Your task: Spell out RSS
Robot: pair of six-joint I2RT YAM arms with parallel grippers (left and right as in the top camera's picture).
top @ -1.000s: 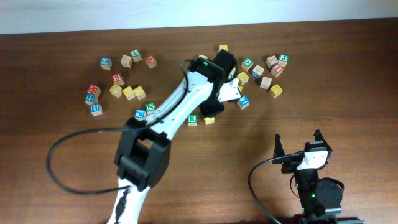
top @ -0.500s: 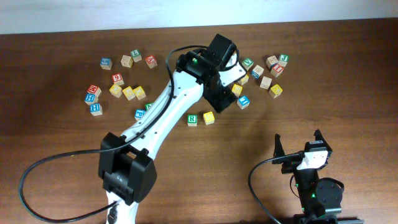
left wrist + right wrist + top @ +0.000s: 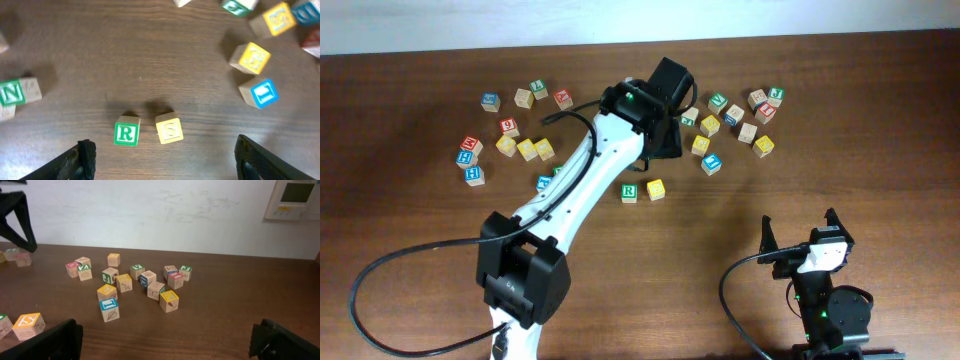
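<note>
Hovering with nothing held, left fingers (image 3: pixel 82 160) spread wide over the tabletop (image 3: pixel 880 180), green R cube (image 3: pixel 127 134) near its middle with yellow S cube (image 3: pixel 169 128) just beside it toward the right edge, not touching; right fingers (image 3: pixel 50 342) also apart, empty, near the front edge.

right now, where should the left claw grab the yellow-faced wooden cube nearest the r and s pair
Probably from straight above, closing on the yellow-faced wooden cube by the two opposite side faces that stand clear; the blue-faced wooden cube sits close on another side.
</note>
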